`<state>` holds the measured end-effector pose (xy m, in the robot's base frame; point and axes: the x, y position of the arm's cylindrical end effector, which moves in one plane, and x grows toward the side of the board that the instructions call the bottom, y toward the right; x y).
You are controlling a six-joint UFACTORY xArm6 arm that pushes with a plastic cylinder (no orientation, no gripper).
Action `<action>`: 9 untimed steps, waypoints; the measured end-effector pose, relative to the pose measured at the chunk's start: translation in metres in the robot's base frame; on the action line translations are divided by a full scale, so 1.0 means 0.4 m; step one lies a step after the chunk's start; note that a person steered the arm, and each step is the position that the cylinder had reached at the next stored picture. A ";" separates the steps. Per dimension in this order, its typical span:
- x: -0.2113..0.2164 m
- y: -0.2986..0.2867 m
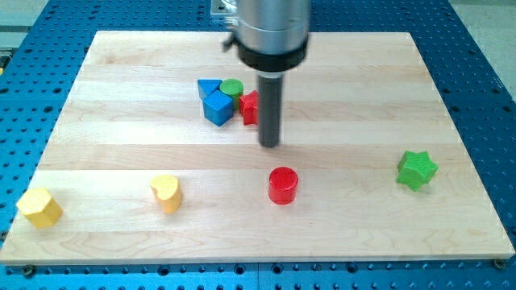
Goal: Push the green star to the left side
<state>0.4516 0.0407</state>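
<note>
tip (pixel 269 144) mid-board, behind red cylinder (pixel 283 185); green star (pixel 417 170) well apart at view's right. no jaws, bare rod.

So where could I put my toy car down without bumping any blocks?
Bare wood lies between the red cylinder and the green star, and along the view's left, above the two yellow blocks. It is crowded near the top middle: blue blocks, a green cylinder and a red block huddle beside my tip.
</note>
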 end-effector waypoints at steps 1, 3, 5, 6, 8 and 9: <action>-0.061 -0.033; -0.045 -0.089; 0.016 0.246; 0.178 0.246; 0.340 0.427; 0.227 0.526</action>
<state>0.5425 0.2511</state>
